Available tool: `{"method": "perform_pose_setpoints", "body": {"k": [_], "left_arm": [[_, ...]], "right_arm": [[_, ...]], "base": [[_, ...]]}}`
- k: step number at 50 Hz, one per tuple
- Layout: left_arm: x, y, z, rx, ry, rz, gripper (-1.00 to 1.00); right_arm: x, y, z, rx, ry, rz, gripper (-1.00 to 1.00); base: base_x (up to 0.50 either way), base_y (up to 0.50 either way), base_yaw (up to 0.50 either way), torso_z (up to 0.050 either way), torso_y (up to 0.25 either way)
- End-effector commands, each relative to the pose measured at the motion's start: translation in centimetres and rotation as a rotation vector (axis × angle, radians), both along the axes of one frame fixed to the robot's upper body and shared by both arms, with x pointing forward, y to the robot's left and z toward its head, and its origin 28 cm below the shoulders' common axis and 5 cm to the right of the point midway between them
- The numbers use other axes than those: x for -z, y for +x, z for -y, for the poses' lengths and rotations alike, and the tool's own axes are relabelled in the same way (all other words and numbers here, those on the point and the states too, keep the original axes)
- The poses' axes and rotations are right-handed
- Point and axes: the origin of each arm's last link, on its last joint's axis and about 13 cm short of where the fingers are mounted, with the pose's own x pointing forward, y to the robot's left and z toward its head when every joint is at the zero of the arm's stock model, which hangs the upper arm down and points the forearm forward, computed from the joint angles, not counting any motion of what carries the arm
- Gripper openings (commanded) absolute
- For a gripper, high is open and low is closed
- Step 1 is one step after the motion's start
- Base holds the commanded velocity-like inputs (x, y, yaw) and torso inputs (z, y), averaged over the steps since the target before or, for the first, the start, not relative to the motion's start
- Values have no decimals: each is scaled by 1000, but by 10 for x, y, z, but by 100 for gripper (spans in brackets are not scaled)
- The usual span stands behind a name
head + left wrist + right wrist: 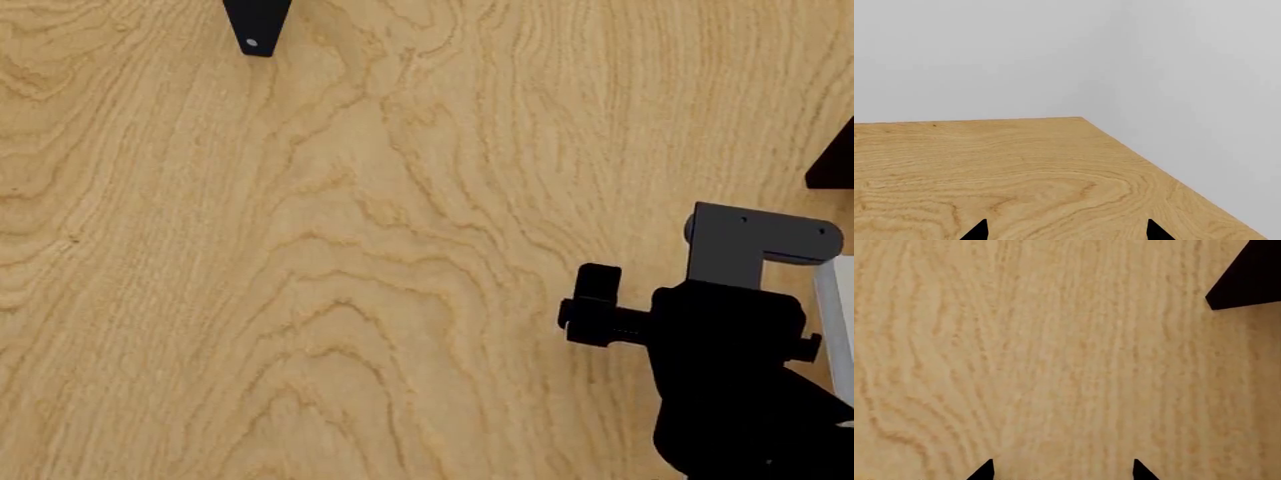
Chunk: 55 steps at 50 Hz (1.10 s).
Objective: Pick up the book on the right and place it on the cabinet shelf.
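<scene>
At the far left of the head view, top edge, a black book [256, 25] with a white dot poked into frame on the wooden table [334, 260]. Moving right, bare grain, then the right gripper [1063, 471] on its black arm, jaws spread over empty wood, holding nothing. At the right edge sat a light grey sliver, possibly the book [841, 320], partly hidden. Above it, a dark cabinet corner [834, 165]. The left gripper [1066, 232] was spread too, by the table's corner.
</scene>
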Motion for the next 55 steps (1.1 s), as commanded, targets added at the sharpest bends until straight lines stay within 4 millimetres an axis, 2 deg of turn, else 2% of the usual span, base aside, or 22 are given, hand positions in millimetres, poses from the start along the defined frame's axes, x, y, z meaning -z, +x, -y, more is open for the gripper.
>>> {"method": "perform_pose_setpoints", "body": {"k": [1,32,55], "left_arm": [[0,0,0,0,-1,-2,100],[0,0,0,-1,1,0,100],[-1,-1,1,-2,1,0,100]], "right_arm": [[13,5,23,121,-25,-16,100],[16,-2,52,237,-85,-65,100],[-3,-9,66,319,-242,-68,100]], "base": [[0,0,4,-10,-15],[5,-3,-3,-3,-10],[2,-3,-6,-1,-5]]}}
